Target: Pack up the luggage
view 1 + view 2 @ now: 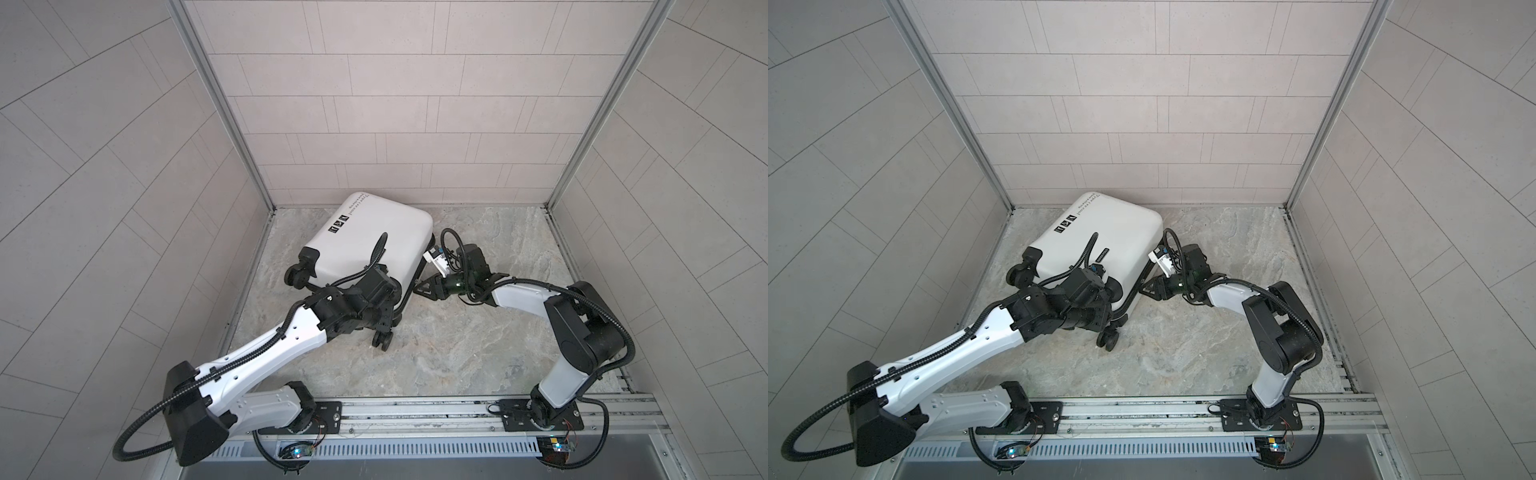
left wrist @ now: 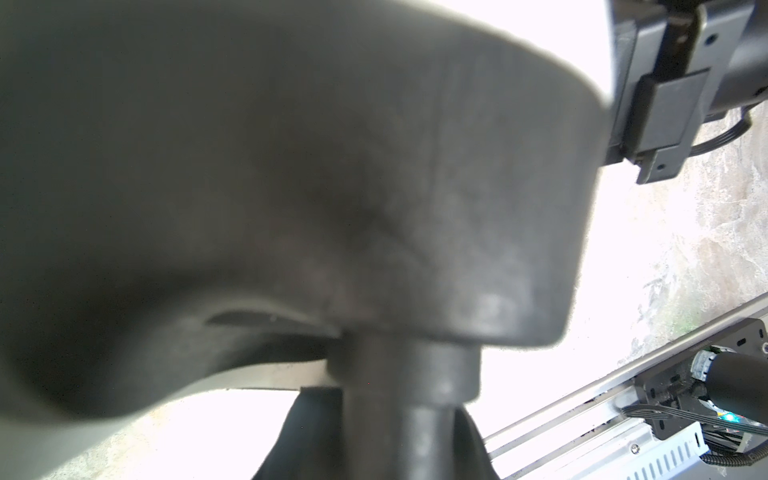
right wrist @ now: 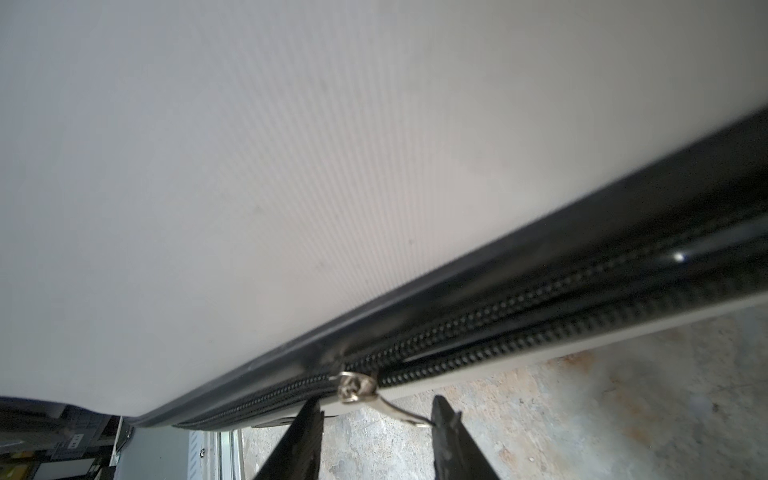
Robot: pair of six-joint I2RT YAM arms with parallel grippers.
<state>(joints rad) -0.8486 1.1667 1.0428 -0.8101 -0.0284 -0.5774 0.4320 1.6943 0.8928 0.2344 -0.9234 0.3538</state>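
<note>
Over by the back left corner of the desk [image 1: 478,345], in both top views, the luggage [image 1: 374,241] lies with its printed white face up and its wheels toward the left arm. The left tool [image 1: 384,318] is tucked in at the near wheel end, buried under its own wrist, so I can't tell if it's apart or gripping anything. The right tool [image 1: 417,290] sits low at the luggage's right edge. Left wrist view: basically a blurry dark grey part [image 2: 291,187] filling the lens, fingers only just visible at the bottom edge. Right wrist view is the good one: white shell, with a black zipper [image 3: 498,328] along it that's zipped on one side of the slider [image 3: 355,386] and split on the other. The tool's fingers [image 3: 309,419] are apart, with the metal pull [image 3: 399,411] between them, touching one finger.
</note>
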